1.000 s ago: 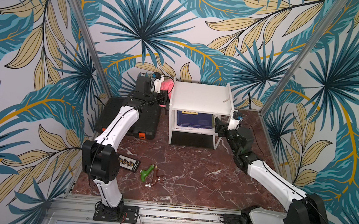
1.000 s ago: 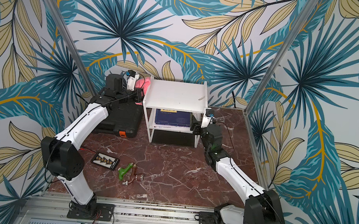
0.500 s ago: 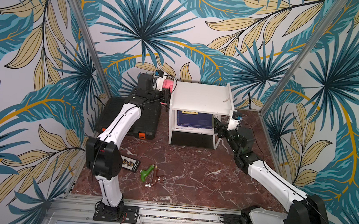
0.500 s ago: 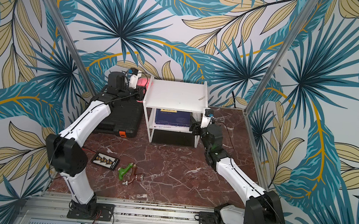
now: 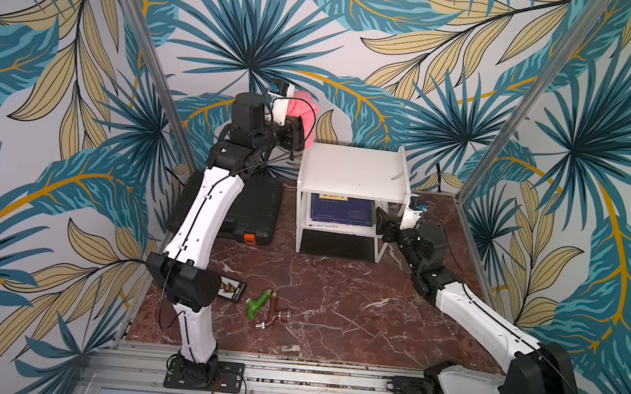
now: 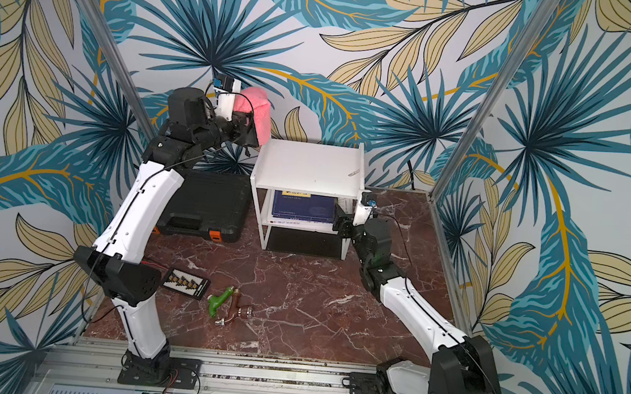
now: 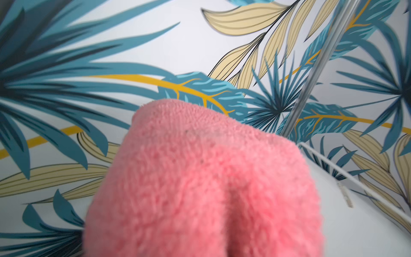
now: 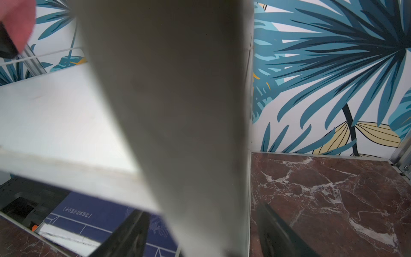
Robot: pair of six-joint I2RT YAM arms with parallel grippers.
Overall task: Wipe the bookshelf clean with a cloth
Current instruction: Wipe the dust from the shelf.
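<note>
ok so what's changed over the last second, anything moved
The left gripper, shut on the cloth, rose and swung in from beside the bookshelf to just above the back left corner of its top board. Nothing was taken hold of or let go. The right gripper stayed at the shelf's right side panel, a finger on either side. The bookshelf and the black toolcase did not move.

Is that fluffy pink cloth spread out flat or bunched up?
Bunched up. The fluffy pink microfibre cloth is a rounded wad pinched in the left gripper, near the white two-tier bookshelf's top corner, not laid flat.
</note>
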